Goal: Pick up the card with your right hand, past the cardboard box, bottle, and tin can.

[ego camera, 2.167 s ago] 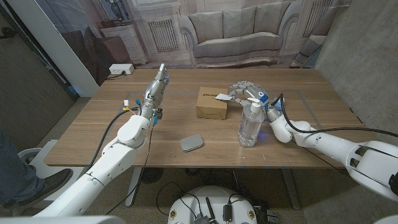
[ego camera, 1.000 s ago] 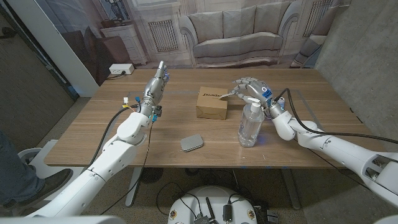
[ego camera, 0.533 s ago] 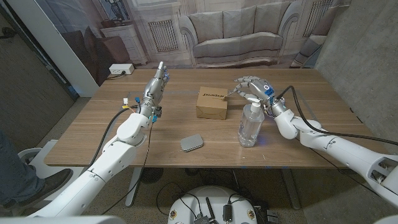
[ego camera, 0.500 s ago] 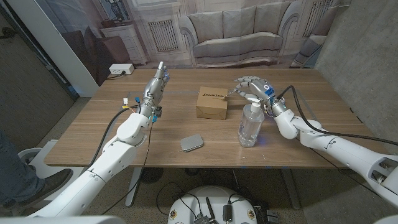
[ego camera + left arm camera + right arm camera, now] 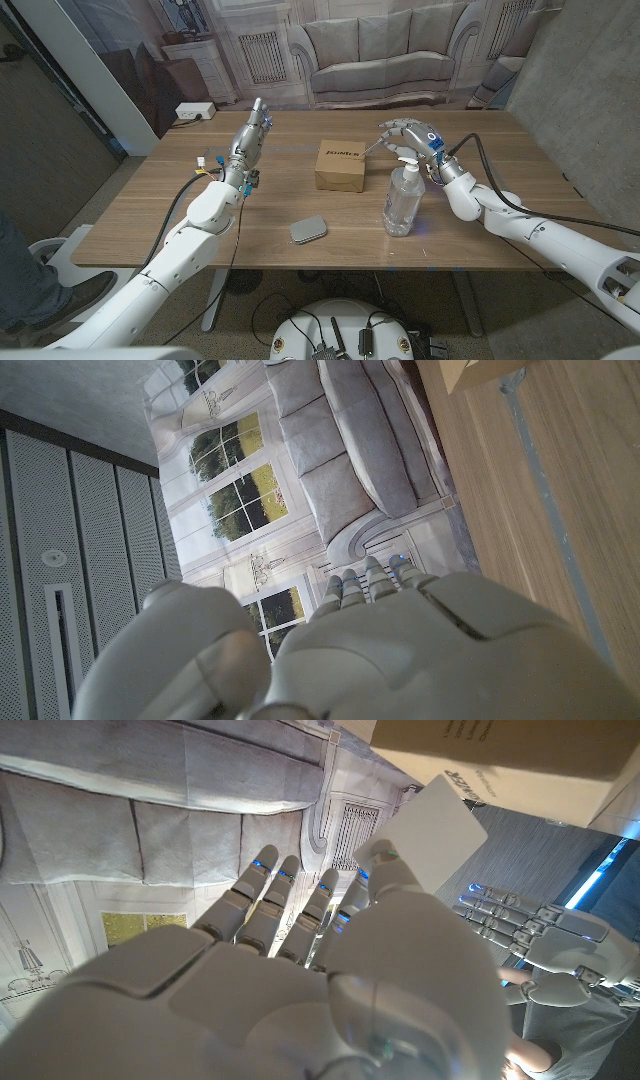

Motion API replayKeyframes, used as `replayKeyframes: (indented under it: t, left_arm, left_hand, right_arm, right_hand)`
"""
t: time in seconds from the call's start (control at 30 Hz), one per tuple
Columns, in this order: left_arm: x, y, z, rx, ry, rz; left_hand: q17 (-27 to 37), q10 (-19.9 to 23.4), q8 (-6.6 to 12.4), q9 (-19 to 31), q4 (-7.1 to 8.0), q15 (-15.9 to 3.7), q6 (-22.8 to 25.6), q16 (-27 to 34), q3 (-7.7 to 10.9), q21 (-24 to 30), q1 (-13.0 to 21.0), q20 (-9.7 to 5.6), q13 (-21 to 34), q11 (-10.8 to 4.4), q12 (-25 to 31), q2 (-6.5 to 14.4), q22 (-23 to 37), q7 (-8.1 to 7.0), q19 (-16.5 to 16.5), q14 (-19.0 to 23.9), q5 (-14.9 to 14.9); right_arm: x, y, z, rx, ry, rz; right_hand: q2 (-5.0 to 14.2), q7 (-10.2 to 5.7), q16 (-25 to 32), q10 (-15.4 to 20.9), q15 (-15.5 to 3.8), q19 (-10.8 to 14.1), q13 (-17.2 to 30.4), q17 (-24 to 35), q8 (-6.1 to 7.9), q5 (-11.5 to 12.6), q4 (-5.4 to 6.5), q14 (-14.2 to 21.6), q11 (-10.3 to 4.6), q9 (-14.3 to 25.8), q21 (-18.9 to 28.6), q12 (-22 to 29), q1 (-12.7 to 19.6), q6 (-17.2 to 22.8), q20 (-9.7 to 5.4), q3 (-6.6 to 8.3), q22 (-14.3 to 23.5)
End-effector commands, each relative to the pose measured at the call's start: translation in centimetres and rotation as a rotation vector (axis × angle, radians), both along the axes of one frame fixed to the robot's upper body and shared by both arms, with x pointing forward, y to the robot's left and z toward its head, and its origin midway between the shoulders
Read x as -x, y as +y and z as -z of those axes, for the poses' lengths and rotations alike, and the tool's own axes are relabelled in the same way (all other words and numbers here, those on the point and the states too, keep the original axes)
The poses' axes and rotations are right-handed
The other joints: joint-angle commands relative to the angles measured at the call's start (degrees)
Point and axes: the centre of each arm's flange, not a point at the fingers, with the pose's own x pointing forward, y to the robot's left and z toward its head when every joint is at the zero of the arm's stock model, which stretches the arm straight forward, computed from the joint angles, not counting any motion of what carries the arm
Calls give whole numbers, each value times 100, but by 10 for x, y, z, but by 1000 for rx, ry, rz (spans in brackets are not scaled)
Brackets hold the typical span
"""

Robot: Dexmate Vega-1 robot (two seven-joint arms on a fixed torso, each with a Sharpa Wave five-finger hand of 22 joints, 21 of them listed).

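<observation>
**Right hand has the card off the table**

The right hand pinches the white card in the air behind the pump bottle, beside the cardboard box. The pickup looks done; only carrying clear remains. The left hand hangs with nothing in it, fingers straight.
</observation>
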Motion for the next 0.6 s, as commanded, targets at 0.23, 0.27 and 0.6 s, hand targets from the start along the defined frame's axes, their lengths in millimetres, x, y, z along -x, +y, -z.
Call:
replayKeyframes:
  t: [0.23,0.27,0.6]
  left_arm:
    - [6,3,-4,0,-22,20]
    - [6,3,-4,0,-22,20]
    - [9,7,-3,5,-37,22]
  left_hand:
    - [21,39,-26,21,20,17,22,-6,-51,-23,11,-274,9,-9,2,44,9,-12,-52,-16,39]
    - [21,35,-27,21,20,17,21,-6,-52,-23,11,-273,9,-8,0,44,9,-12,-53,-17,39]
    - [21,32,-28,21,20,19,21,-7,-62,-27,16,-275,9,6,-2,46,9,-13,-53,-19,39]
  right_arm:
    - [25,-3,-23,-6,-54,23]
    - [25,-3,-23,-6,-54,24]
    - [38,-6,-39,-16,-82,76]
  right_hand:
    - [27,-9,-16,52,-881,-15,29,25,72,-7,7,-16,5,55,-36,-37,36,44,-638,-10,24]
    - [30,-9,-14,52,-885,-10,29,26,75,-7,7,-14,5,58,-35,-37,39,44,-633,-8,24]
    - [27,-9,-10,57,-881,-24,29,27,104,-12,12,-9,5,94,-46,-41,39,31,-635,-22,23]
